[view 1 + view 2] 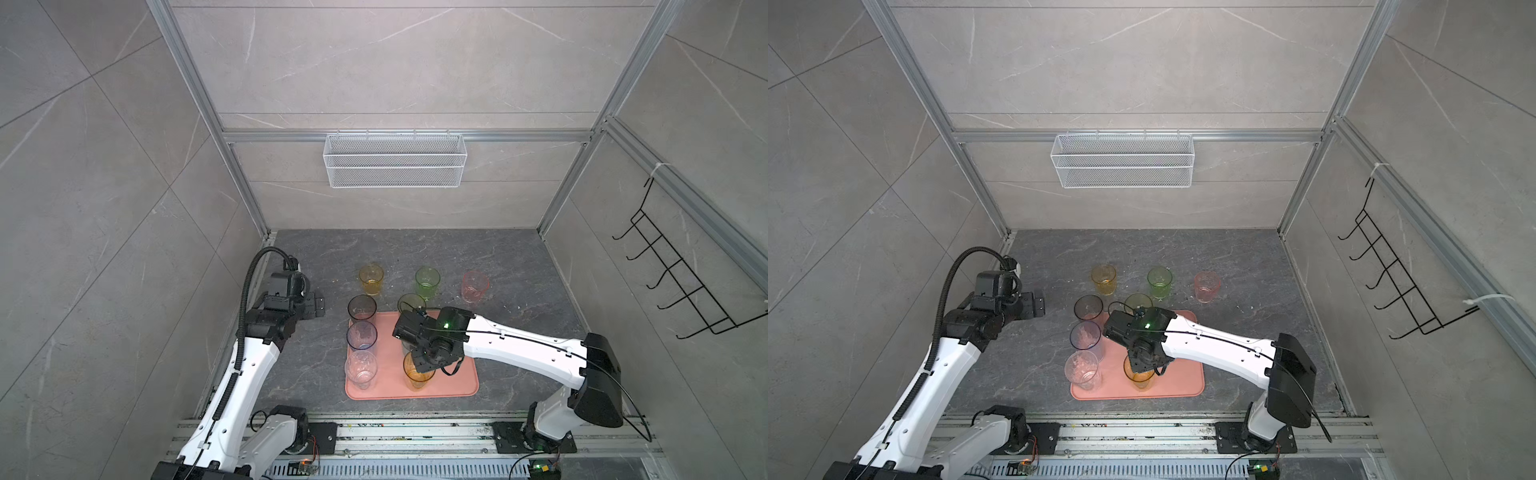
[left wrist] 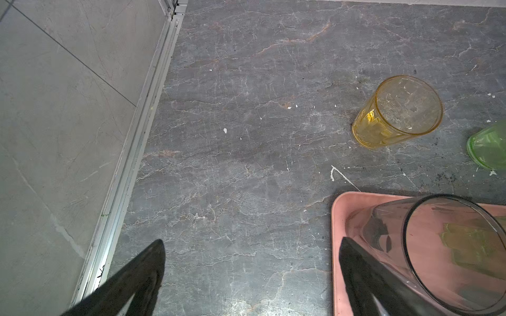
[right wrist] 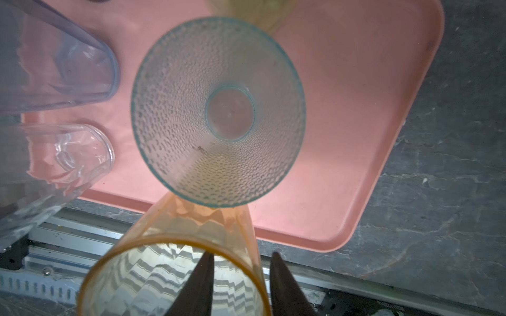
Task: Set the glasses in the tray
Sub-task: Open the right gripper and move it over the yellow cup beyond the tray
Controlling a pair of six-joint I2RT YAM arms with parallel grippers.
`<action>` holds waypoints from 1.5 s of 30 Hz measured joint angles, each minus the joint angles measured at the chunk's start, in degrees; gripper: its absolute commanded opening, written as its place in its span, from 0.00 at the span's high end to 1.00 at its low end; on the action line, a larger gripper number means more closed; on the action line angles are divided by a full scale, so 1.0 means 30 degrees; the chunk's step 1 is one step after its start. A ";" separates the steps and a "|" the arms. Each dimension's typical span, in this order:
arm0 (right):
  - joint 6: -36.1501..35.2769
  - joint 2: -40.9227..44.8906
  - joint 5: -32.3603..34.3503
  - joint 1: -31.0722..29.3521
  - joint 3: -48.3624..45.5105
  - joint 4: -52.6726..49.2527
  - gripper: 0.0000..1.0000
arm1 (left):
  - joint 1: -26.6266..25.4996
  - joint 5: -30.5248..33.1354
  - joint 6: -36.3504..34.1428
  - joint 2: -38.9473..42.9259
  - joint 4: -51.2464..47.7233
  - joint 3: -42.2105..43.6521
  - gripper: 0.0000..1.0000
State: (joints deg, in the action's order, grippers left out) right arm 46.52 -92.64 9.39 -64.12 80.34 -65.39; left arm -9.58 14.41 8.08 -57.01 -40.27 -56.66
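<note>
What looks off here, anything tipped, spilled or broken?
Nothing tipped or broken. Only oddity: white flecks scattered on the dark tabletop near the amber tumbler, plus a white streak by the tray corner.

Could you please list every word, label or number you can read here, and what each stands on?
None can be read.
A faint row of marks on the metal rail in the right wrist view is too blurred to read.
The tray shows no print.
</note>
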 measured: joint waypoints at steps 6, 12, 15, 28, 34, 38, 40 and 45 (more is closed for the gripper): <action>-0.0255 0.0000 0.1071 0.0000 0.2404 -0.1377 0.57 | 0.0080 0.0000 0.0000 -0.0102 0.0000 0.0000 0.01; -0.1413 0.0007 0.2987 0.0000 0.5005 -0.2164 0.52 | 0.0175 0.0022 0.0000 -0.0095 0.0000 0.0000 0.01; -0.2339 -0.0007 0.4087 0.0066 0.6441 -0.2062 0.49 | 0.0211 0.0058 0.0000 -0.0051 0.0000 0.0000 0.01; -0.6754 -0.2951 0.5450 0.3388 0.9799 0.2994 0.46 | 0.0211 0.0175 0.0000 0.0466 0.0029 0.0007 0.01; -0.7774 -0.4481 0.4612 0.5027 1.0025 0.5559 0.45 | 0.0211 0.0219 -0.0131 0.0568 0.0138 0.0007 0.01; -0.8094 -0.6462 0.4116 0.6084 1.1074 0.6761 0.45 | 0.0211 0.0372 -0.0270 0.0568 0.0233 0.0058 0.01; -0.8102 -0.7788 0.3708 0.6586 1.2116 0.6965 0.45 | 0.0211 0.0532 -0.0291 0.0568 0.0313 0.0131 0.01; -0.8087 -1.0885 0.2827 0.7424 1.5154 0.6951 0.46 | 0.0211 0.0678 -0.0430 0.0554 0.0372 0.0160 0.01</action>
State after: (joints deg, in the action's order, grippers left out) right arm 22.26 -125.29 17.87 -41.85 125.80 -44.53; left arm -8.95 16.45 6.79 -55.35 -39.16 -56.18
